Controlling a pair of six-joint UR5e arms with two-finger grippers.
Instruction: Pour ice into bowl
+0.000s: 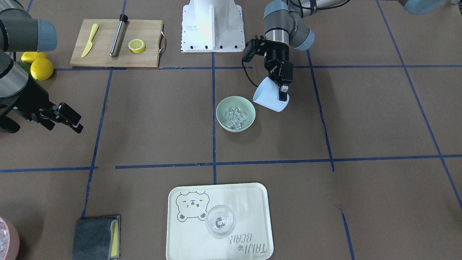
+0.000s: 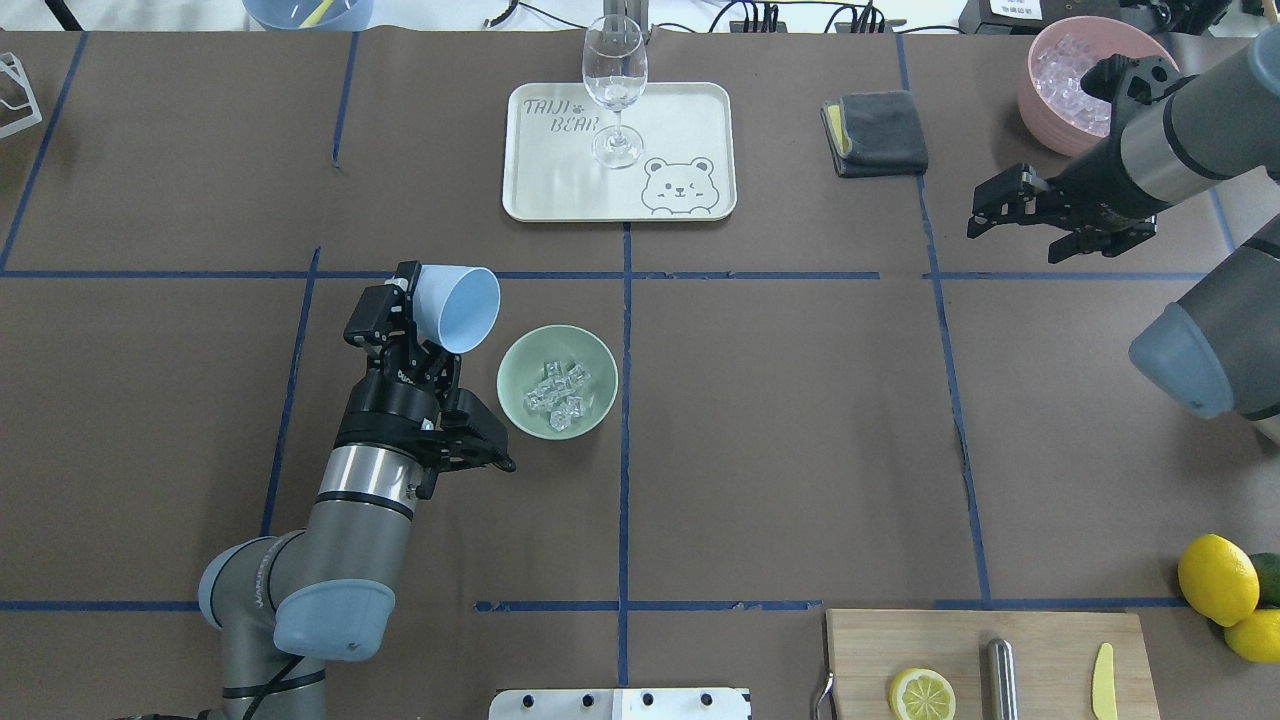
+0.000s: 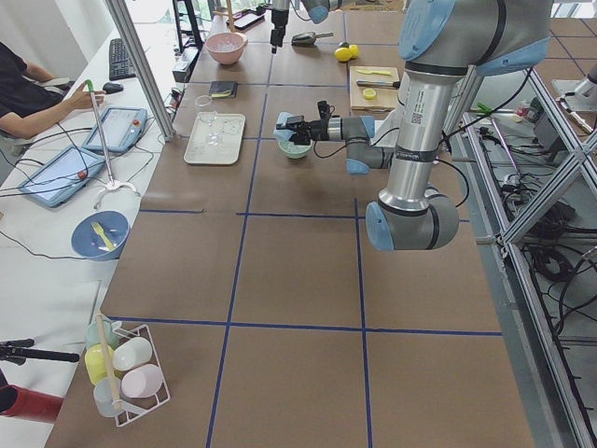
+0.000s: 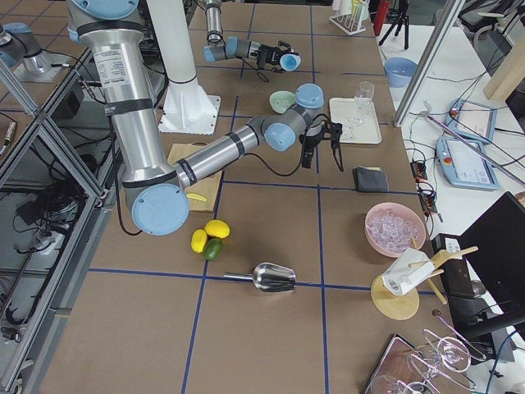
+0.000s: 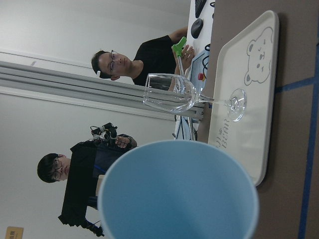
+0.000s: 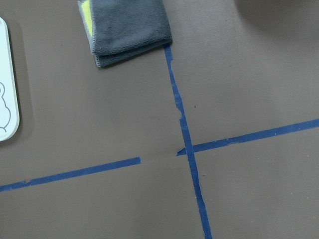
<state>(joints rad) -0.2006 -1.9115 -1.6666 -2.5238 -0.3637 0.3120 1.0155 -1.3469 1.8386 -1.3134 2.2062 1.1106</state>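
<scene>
Exterior front-facing: ice (image 1: 235, 117), clear glinting cubes, heaped inside mint-green bowl (image 1: 218, 116) near table centre. Left gripper (image 1: 280, 93) fingers clamped on sides of tilted blue cup (image 1: 267, 100), just beside bowl, not touching ice. Overhead exterior: cup mouth faces bowl; right gripper (image 2: 985, 212) fingers spread, empty, well apart from bowl.

The only words that can be read are "TAIJI BEAR", printed in grey capitals on the cream tray (image 2: 520, 195) at the middle of the desk's far edge from the robot. A small paw mark sits by the words, and a drawn bear face (image 2: 677, 185) fills the opposite corner of the tray. In the front-facing view the words stand upside down. In the left wrist view only "BEAR" shows, sideways. Print on the left arm (image 3: 417, 112) is too small to read.
</scene>
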